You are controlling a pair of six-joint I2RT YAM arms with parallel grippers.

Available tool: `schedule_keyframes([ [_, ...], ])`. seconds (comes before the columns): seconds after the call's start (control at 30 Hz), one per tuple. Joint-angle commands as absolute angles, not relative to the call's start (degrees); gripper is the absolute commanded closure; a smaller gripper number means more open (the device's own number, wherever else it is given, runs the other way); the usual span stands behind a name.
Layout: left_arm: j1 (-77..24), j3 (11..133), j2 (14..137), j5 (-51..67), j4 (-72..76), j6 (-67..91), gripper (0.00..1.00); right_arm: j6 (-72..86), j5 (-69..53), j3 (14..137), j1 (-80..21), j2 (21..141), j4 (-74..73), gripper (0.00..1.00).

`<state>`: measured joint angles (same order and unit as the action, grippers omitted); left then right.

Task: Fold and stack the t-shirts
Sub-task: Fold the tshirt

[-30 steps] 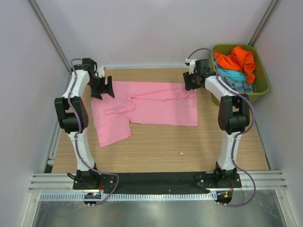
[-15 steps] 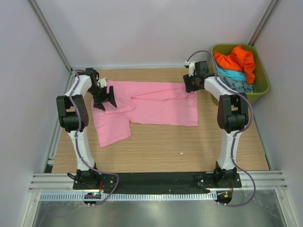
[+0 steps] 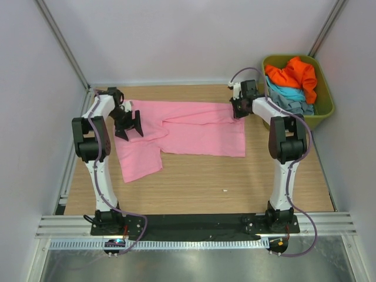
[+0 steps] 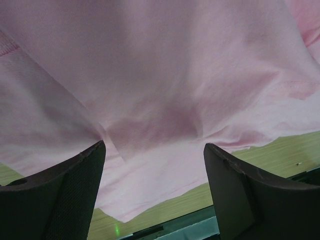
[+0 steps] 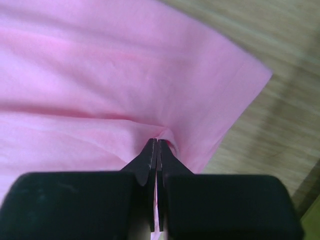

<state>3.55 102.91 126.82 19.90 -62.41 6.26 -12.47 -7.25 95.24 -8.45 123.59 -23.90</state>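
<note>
While the pink t-shirt point(image 3: 188, 132) lies spread across the far half of the wooden worktop point(image 3: 200, 182), both arms reach to its far edge, one at each end. The shirt is mostly flat. A soft ridge of folds runs across its middle, and one flap on its left side hangs nearer the arm bases than the rest.

The right tool point(image 3: 239, 108) sits at the shirt's far right corner. In the right wrist view its fingers point(image 5: 150, 160) are pressed together with a small pucker of pink fabric point(image 5: 100, 75) pinched at their tips. The corner of the cloth shows just beyond them against bare wood.

The left tool point(image 3: 128, 123) is over the shirt's left part, near the far edge. Its left wrist view shows the two dark fingers point(image 4: 75, 185) spread wide, with creased pink cloth point(image 4: 160, 75) filling the space ahead of them. Whether the tips touch the fabric I cannot tell.

At the far right corner, on the worktop, stands an olive-green tub point(image 3: 326, 106). It holds a crumpled orange t-shirt point(image 3: 296, 73) on top, a light blue t-shirt point(image 3: 285, 92) beneath it and a grey-blue t-shirt point(image 3: 296, 107) nearest the arms.
</note>
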Motion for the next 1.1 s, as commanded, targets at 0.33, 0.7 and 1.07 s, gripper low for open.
schedule_keyframes([
  [0.33, 4.0, 108.3, 128.9, 17.1, -61.8, 8.0, 0.20, -9.6, -14.9, 79.3, -9.6, 102.9, -31.1, 0.99],
  [0.7, 4.0, 108.7, 127.4, 15.6, -61.2, 7.4, 0.19, -9.3, -13.1, 84.9, -9.8, 106.9, -27.9, 0.78],
  [1.07, 4.1, 121.9, 132.6, 15.6, -62.2, 3.5, 0.16, -8.1, -10.9, 97.9, -9.7, 122.2, -24.8, 0.78],
])
